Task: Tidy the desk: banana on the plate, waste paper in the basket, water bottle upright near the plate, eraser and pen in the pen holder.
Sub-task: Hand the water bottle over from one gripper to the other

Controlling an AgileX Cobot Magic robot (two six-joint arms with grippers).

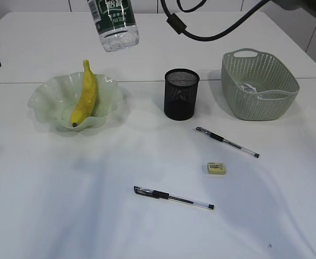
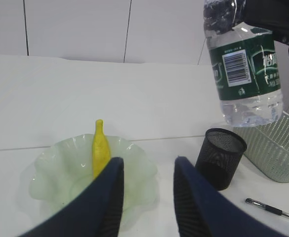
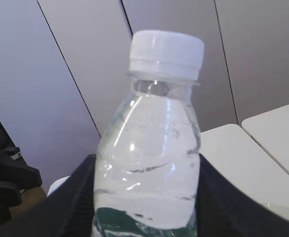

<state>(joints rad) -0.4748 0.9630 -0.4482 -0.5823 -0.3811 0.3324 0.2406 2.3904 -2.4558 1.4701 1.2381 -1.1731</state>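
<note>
We see the white table [image 1: 66, 216] carrying every item except one. The green basket [image 1: 260, 86] sits to the far right with crumpled waste paper [image 1: 249, 87] inside it. The pale green plate [image 2: 55, 173] lies directly beyond the left gripper [image 2: 146, 170], whose dark jaws stand apart with nothing between them; the banana [image 2: 101, 150] rests in the plate, just past the left jaw tip. The water bottle [image 3: 149, 163] is clamped between the jaws of the right gripper [image 3: 146, 197], one dark jaw on each side of the clear body above the green label, white cap upward. In the exterior view the bottle hangs in the air well above the table, between the plate and the black mesh pen holder [image 1: 181, 93]. The pen holder stands to the right of the left jaws. Two pens [image 1: 227, 142] lie flat on the table, the nearer pen [image 1: 173, 197] toward the front edge. The eraser [image 1: 216, 168] lies between the two pens, touching neither.
</note>
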